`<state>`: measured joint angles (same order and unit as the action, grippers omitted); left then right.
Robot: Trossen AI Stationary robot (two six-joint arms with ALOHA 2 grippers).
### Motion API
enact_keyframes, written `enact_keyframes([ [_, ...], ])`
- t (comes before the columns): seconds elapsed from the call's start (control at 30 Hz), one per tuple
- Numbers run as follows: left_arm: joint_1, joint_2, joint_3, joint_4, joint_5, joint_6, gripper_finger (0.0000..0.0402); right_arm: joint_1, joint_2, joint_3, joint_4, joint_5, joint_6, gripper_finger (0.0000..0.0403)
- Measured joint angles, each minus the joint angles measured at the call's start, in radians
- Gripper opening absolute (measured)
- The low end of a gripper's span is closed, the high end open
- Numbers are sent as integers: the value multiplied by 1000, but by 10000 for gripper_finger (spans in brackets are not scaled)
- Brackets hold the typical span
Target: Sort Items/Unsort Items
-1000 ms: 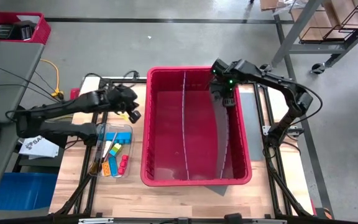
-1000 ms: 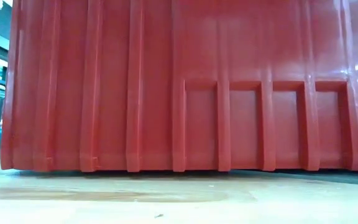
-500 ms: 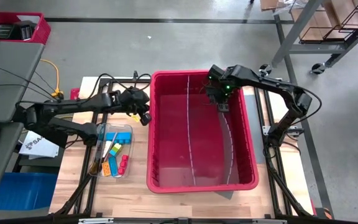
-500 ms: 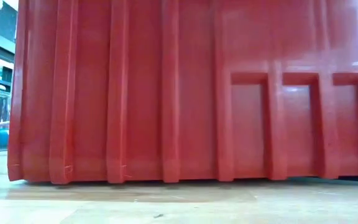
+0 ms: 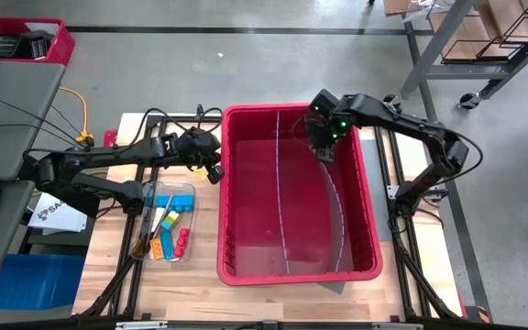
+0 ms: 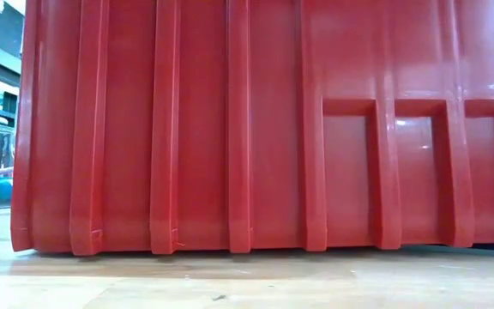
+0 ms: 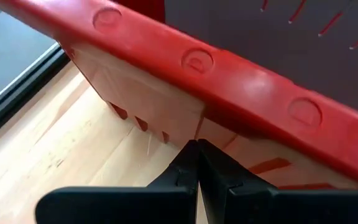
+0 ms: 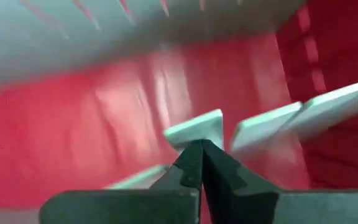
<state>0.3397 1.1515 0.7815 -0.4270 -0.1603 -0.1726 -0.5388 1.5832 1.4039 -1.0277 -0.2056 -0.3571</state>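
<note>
The items (image 5: 167, 229) lie in a clear tray (image 5: 188, 190) on the left side of the wooden table (image 5: 108, 275), just left of the large red bin (image 5: 296, 270). Visible in the high view are orange, blue, yellow, red and green blocky pieces, plus a brush with brown bristles at the tray's near-left corner, its thin handle running diagonally across the tray.

Handling, as a judgement: the blocks look like rigid, light plastic, unlikely to deform or break. Take each across two flat opposite faces. The brush's handle is thin; take it at mid-length, across the shaft. The pieces lie close together, so a neighbour may be disturbed when one is picked.

The left gripper (image 5: 211, 170) sits at the outside of the bin's left wall, near its far-left corner. The left wrist view shows its fingers (image 7: 185, 171) pressed together with nothing between them, tips just under the bin's rim; contact with the wall cannot be confirmed.

The right gripper (image 5: 324, 151) hangs inside the bin near the far edge, over the right-hand white divider (image 5: 335, 206). Its fingers (image 8: 194, 163) are likewise fully together and hold nothing; the divider's top edge lies just beyond the tips.

Neither gripper is over the tray, and the bin's compartments appear to hold no items.
</note>
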Motion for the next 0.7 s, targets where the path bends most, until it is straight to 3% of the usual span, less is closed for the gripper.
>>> enact_keyframes([
  [0.33, 0, 0, -1, 66, -16, -8, 0, 35, -12, 12, 77, -55, 114, 0],
  [0.53, 0, 0, -1, 84, -55, -2, 0, 33, -70, 168, -17, 94, 146, 0],
  [0.7, 0, -3, -1, 90, -50, -2, 0, 44, -74, 300, -152, 224, 382, 0],
])
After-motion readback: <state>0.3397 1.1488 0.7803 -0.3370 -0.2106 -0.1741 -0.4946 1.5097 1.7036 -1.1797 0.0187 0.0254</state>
